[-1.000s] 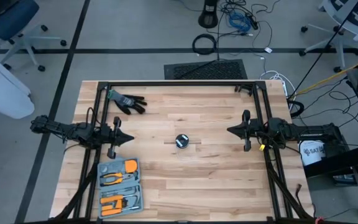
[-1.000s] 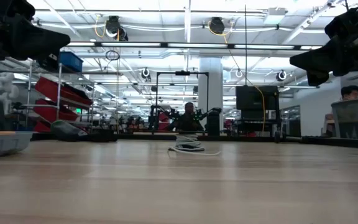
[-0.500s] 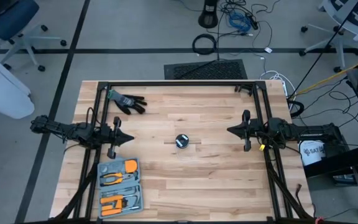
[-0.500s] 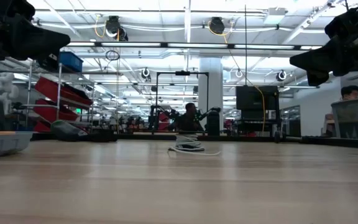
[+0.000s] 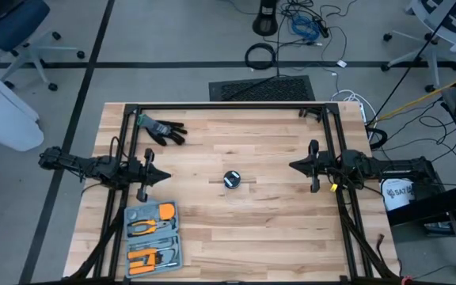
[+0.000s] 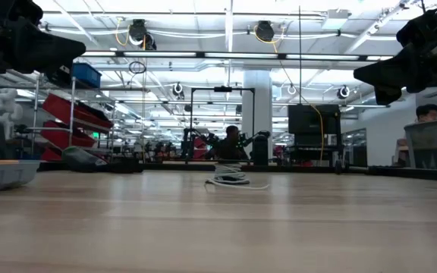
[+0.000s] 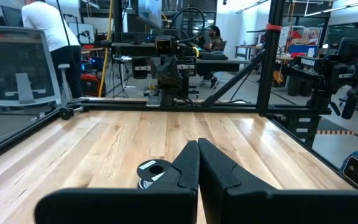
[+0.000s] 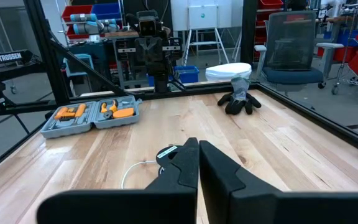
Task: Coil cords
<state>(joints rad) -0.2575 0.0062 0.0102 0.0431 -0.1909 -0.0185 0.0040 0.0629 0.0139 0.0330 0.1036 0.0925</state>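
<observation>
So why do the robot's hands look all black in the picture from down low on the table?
In the low view the bright ceiling lights sit behind the left gripper and right gripper, so both show as dark silhouettes; the small coiled white cord is tiny and far off. In the high view the light is even, and the pale wooden table shows only soft shadows.

Wound cord [image 5: 231, 180] — small round black puck, pale centre, flat mid-table, thin white tail trailing loose
</observation>
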